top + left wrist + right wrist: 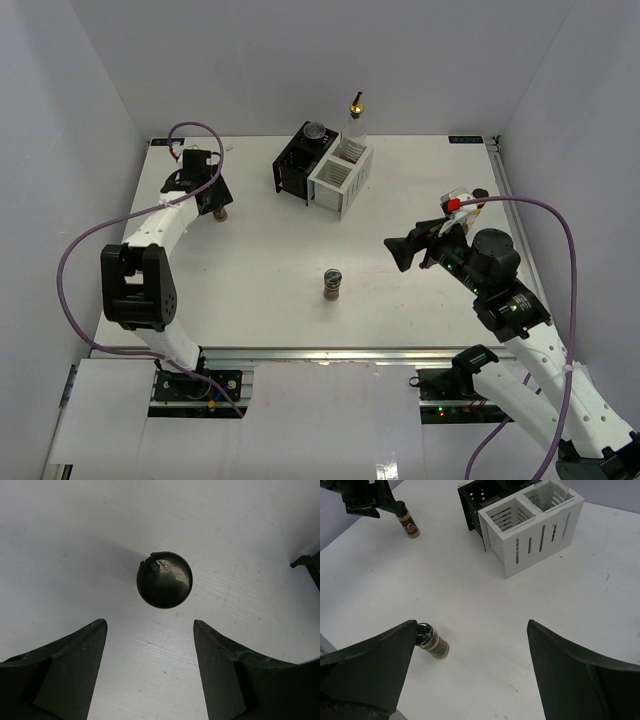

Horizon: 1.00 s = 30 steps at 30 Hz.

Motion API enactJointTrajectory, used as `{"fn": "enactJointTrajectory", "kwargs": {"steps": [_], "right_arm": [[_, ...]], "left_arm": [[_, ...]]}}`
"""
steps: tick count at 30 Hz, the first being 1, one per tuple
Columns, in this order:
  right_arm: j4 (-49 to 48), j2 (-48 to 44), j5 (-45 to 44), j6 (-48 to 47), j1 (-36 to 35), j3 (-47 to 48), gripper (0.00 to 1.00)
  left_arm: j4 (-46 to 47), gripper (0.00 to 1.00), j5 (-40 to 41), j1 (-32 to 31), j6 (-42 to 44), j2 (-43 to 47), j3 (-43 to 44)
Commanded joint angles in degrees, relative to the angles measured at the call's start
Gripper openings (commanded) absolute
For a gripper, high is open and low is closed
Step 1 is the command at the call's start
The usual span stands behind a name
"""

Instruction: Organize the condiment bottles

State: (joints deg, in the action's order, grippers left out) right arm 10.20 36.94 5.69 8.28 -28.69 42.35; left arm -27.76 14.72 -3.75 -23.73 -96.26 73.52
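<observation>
A short brown jar with a dark lid [220,213] stands at the far left; my left gripper [213,198] hovers right above it, open. In the left wrist view its round dark lid [165,580] lies just ahead of my spread gripper [150,623], not between the fingers. A second brown jar [333,285] stands mid-table; it also shows in the right wrist view [433,644], beside the left finger. My right gripper [398,251] is open and empty, right of that jar. A grey-lidded shaker [315,130] sits in the black rack. A clear bottle with a brass spout [355,118] stands in the white rack.
The black slatted rack [294,168] and the white slatted rack [338,180] stand side by side at the back centre, also seen in the right wrist view [535,535]. White walls close in the table on three sides. The left arm's purple cable loops above it.
</observation>
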Motion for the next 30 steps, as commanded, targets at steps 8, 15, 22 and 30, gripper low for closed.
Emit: {"fn": "enactJointTrajectory", "kwargs": {"steps": [8,15,22,30], "right_arm": [[-3.8,0.6,-0.6,-1.6,-0.2,-0.3,0.96],[-3.8,0.4,-0.9,-1.9,-0.2,-0.3,0.96],[-3.9,0.2,-1.0,-1.9,-0.2,-0.6,0.96],[-3.9,0.1,-1.2,-1.9,-0.1,-0.9,0.96]], "left_arm": [[1.7,0.76,0.4,0.3,2.6,-4.8,7.0],[0.4,0.72,1.1,0.3,3.5,-8.2,10.5],[0.1,0.69,1.7,0.3,4.1,-9.6,11.1],[-0.4,0.5,0.3,0.3,4.2,-9.3,10.9]]}}
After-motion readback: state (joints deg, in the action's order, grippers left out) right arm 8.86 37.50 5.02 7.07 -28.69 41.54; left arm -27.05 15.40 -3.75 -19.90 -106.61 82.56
